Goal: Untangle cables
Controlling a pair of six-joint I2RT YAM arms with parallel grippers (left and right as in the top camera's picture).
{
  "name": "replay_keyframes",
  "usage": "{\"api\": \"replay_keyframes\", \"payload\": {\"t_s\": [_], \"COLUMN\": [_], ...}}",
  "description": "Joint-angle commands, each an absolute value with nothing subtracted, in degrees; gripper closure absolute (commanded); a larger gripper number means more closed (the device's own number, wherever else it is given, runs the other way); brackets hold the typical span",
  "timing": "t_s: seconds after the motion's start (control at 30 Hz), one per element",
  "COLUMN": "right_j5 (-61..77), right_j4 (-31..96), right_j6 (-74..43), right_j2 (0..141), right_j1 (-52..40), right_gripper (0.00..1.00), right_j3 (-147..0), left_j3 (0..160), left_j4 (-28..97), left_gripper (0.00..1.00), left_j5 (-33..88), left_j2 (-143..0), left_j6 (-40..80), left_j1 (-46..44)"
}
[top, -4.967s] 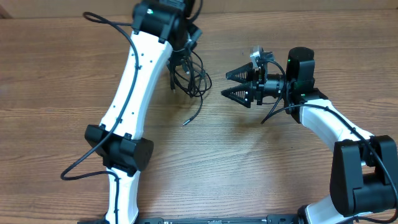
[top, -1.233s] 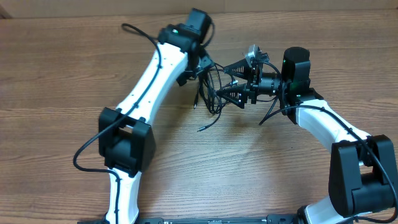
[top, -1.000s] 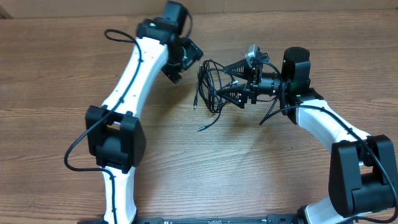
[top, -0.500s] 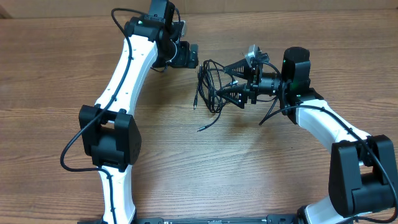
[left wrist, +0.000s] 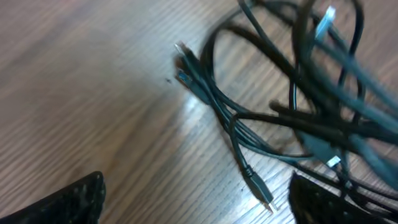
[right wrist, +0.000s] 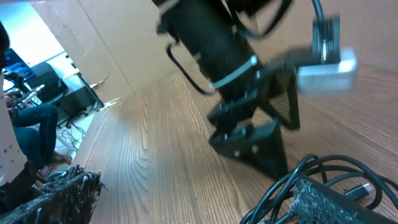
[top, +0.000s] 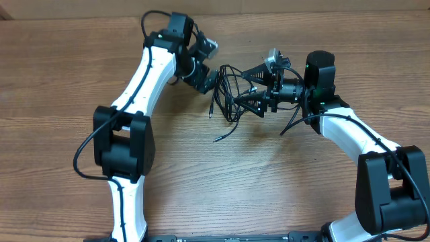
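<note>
Now | left pincer (top: 212, 64) back beside cables (top: 227, 101) | right pincer (top: 240, 88) unmoved

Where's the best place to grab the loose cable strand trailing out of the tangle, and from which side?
Grip the loose strand just behind its plug tip, where it lies single on the table, clear of the tangle. Come from above on the left; the right end effector crowds the other side.

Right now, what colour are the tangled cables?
The cables are black, clearest in the left wrist view.
</note>
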State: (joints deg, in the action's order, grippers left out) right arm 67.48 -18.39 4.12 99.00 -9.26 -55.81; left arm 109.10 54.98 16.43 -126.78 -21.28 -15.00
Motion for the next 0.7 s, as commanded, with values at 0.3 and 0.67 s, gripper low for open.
{"api": "replay_keyframes", "payload": {"t_s": [0.3,0.67], "right_j5": [67.07,66.92], "right_j4": [-18.48,-17.52], "right_j6": [4.60,4.60], "right_j2": [99.04,99.04], "right_j1": [-9.26,-9.26], "right_gripper": [0.00,0.00], "right_j3": [-56.25,-56.25], "left_j3": [108.38,108.38], "left_j4": [49.41,43.70], "left_gripper": [0.02,0.00], "left_j5": [24.05,23.38], "left_j2": [-127.33,-127.33], "left_j6": [-27.59,-20.82], "left_j1": [-15.44,-15.03]}}
